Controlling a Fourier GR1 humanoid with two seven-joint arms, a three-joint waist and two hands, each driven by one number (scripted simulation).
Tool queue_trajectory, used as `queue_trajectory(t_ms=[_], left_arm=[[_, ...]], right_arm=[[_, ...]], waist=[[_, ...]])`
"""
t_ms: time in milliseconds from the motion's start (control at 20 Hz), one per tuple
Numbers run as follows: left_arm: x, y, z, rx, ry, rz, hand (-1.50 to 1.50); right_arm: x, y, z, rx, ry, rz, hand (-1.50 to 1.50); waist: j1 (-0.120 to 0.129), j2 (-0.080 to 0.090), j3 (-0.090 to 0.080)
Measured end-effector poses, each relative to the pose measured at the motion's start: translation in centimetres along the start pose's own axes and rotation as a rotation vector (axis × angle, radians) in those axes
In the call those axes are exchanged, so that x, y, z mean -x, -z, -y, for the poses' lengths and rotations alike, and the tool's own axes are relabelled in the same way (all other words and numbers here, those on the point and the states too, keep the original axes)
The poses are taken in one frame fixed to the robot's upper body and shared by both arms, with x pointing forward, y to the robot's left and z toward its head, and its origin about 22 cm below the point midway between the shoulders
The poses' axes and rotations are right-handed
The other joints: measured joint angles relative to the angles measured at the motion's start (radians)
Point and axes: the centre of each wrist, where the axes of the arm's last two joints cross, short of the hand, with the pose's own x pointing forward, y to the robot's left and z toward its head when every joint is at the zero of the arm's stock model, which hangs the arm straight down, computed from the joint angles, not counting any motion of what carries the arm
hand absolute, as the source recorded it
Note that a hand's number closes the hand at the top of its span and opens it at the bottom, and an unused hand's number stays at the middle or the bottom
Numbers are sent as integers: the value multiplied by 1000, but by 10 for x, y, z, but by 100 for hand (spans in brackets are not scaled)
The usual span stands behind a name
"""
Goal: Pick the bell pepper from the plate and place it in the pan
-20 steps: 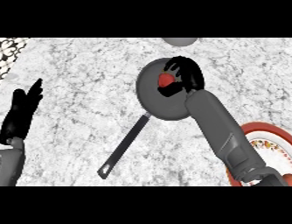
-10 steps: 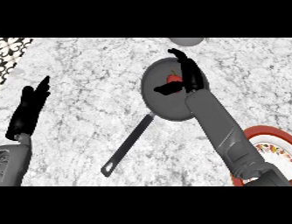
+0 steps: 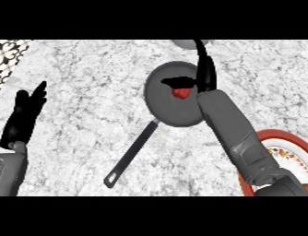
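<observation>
Plainly, we see the small red bell pepper lying inside the round dark grey metal pan, a little toward the pan's right side. Our right hand stands over the pan's right rim, just beside the pepper. Its black fingers are straight and pressed together, pointing past the pan's far edge, and they curl round nothing. A dark patch sits on the pan's floor just above the pepper (we cannot tell whether it is the thumb or a shadow). The grey right forearm runs from the pan's right rim toward the lower right, overlapping the left edge of the round red-rimmed patterned plate, which lies well apart from the pan. The pan's long black handle slants down to the left. Far left of the pan our left hand rests, fingers straight and up, touching nothing. All of it lies on 1 speckled white stone counter.
</observation>
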Motion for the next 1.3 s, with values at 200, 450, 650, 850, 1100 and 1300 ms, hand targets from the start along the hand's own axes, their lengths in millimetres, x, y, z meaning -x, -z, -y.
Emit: queue_trajectory(t_ms=[200, 450, 650, 850, 1100, 1300], left_arm=[[12, -5, -12, -31, -11, -23, 0], [27, -14, -19, -63, -15, -51, 0], [31, -16, -26, -86, -25, -63, 0], [38, -26, -26, -92, -20, -76, 0], [36, -28, -28, -98, -20, -81, 0], [34, -29, -32, -99, -19, -76, 0]], right_arm=[[5, 3, 8, 60, 33, -26, -150], [20, 17, 50, 107, 69, -42, -150], [46, 20, 99, 124, 91, -45, -150], [68, 13, 147, 107, 101, -40, -150], [83, 1, 211, 69, 99, -35, -150], [92, -19, 252, 48, 86, -27, -150]], waist=[[-38, -10, -1], [-81, -24, -2], [-104, -30, -2], [-118, -36, -3], [-125, -38, -3], [-122, -36, -3]])
